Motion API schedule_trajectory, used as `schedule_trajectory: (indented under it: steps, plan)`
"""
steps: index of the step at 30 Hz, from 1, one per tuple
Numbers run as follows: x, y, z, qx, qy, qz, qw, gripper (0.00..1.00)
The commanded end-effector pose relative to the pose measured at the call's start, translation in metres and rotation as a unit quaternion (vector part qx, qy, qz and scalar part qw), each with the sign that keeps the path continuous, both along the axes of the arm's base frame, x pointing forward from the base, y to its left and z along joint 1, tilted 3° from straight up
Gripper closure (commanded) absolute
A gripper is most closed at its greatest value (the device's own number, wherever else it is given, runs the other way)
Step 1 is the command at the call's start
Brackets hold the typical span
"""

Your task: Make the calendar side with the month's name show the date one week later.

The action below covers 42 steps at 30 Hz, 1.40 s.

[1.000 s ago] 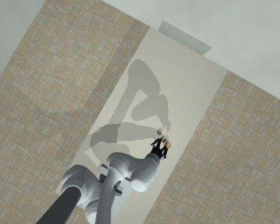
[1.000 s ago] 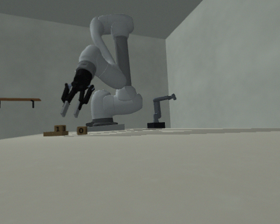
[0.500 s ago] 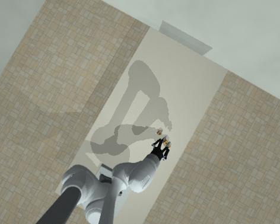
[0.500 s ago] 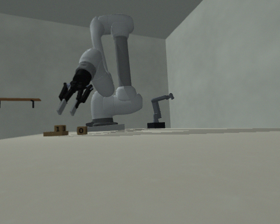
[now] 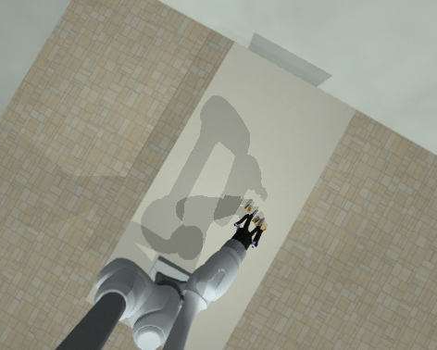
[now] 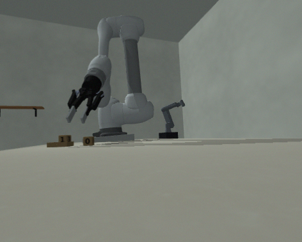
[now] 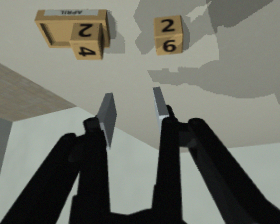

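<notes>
the gripper (image 7: 133,111) hangs above the table (image 6: 182,192) partly open and holding nothing, one cube (image 7: 88,39) in the tray (image 7: 47,26), the other cube (image 7: 169,35) beside it.

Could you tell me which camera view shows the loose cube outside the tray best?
Wrist: the loose cube is clear there, faces 2 and 6 legible. Exterior shows it small, facing 0. Top shows only a speck.

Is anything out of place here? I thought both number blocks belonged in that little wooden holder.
Yes. Only one cube sits in the tray, leaving its other slot bare. The second cube stands on the table beside it, apart from the tray. The pincer hovers above, partly open, holding nothing.
</notes>
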State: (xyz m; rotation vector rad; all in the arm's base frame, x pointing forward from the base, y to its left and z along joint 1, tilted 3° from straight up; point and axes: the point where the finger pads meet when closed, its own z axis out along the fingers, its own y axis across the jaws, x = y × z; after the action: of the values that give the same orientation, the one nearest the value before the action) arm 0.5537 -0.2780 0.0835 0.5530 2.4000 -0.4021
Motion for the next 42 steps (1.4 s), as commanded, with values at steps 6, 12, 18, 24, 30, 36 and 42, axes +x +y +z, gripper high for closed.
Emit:
schedule_trajectory:
  steps: [6, 12, 18, 24, 30, 36, 42]
  plan:
    - [0.004, 0.012, -0.003, -0.004, -0.044, 0.017, 0.999, 0.64]
    - [0.006, 0.024, -0.006, 0.006, -0.051, 0.028, 0.998, 0.64]
    - [0.007, 0.033, -0.009, 0.015, -0.055, 0.036, 0.998, 0.64]
    - [0.007, 0.036, -0.01, 0.02, -0.056, 0.039, 0.997, 0.64]
    - [0.006, 0.039, -0.011, 0.023, -0.057, 0.041, 0.997, 0.64]
    - [0.004, 0.041, -0.013, 0.023, -0.057, 0.042, 0.997, 0.64]
    - [0.004, 0.041, -0.013, 0.023, -0.057, 0.042, 0.997, 0.64]
